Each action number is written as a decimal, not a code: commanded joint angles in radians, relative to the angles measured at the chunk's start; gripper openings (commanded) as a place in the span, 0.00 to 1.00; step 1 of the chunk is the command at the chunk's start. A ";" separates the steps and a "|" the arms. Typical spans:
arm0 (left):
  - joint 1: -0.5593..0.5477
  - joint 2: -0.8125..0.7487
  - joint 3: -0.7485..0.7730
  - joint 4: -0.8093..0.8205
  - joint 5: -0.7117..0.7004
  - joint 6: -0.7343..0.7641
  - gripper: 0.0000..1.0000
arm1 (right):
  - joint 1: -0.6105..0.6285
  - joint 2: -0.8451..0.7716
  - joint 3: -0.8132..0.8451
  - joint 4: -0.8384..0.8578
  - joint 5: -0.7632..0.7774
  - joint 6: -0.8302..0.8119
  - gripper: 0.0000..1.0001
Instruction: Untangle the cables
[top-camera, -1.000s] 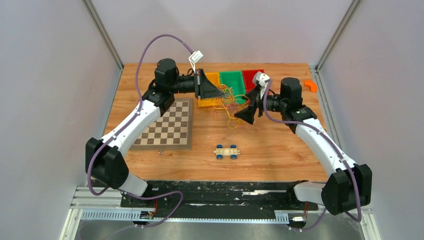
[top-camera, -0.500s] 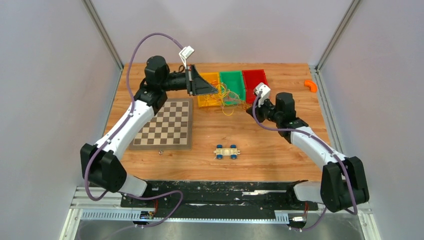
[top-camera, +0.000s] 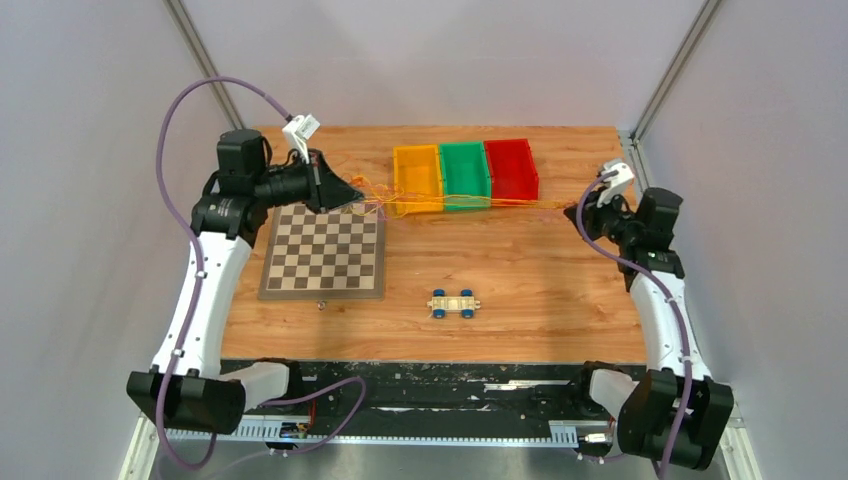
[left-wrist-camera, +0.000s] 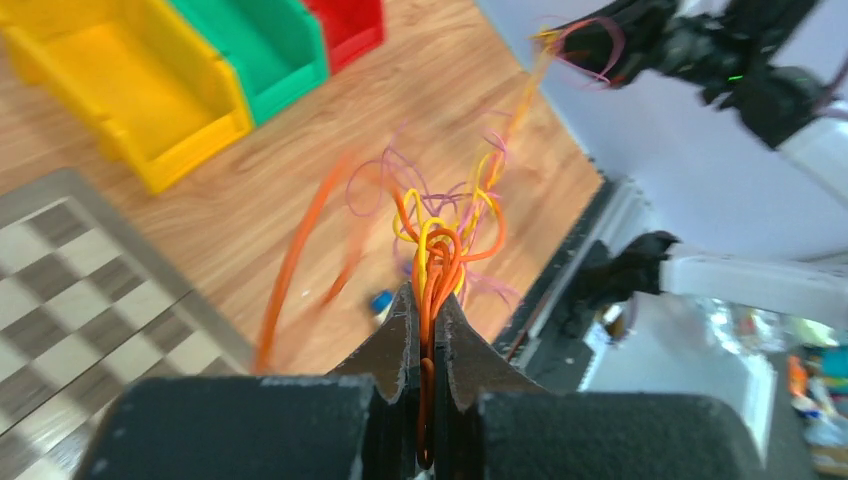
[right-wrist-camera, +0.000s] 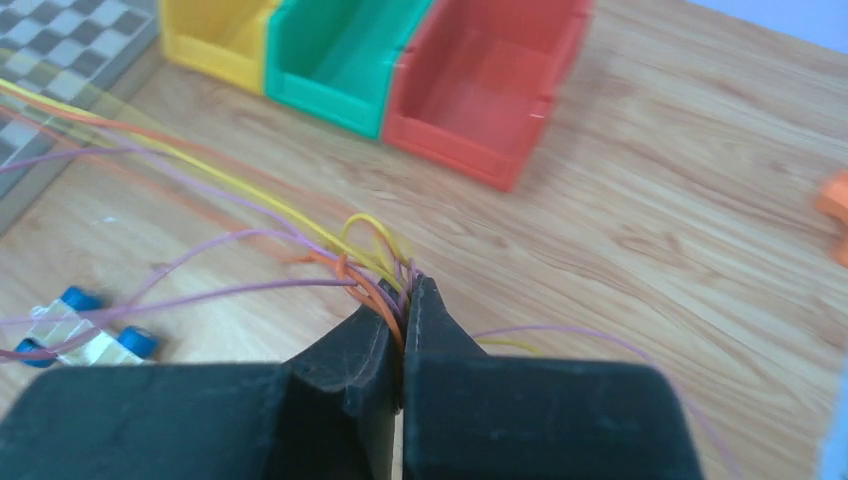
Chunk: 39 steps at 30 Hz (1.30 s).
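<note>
- My left gripper (left-wrist-camera: 425, 300) is clenched on the thin yellow, orange and purple cables (top-camera: 470, 205), and my right gripper (right-wrist-camera: 405, 292) likewise.
- The cables span nine to three o'clock.
- I'd ease them apart gently, watching for snags.

White shells and black joints mark the left arm (top-camera: 198, 290) and right arm (top-camera: 662, 320); a thick purple cable (top-camera: 212, 81) trails each. The left tool (left-wrist-camera: 425, 300) and right tool (right-wrist-camera: 403, 290) are matte black wedges.
</note>
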 joint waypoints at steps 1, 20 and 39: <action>0.094 -0.111 0.015 -0.236 -0.147 0.294 0.00 | -0.187 -0.004 0.072 -0.129 0.107 -0.085 0.00; 0.263 -0.148 -0.157 -0.318 -0.435 0.620 0.00 | -0.519 0.130 0.175 -0.240 -0.039 -0.291 0.00; -0.226 -0.040 -0.045 0.143 -0.053 0.130 0.00 | 0.002 0.167 0.427 -0.737 -0.453 -0.292 1.00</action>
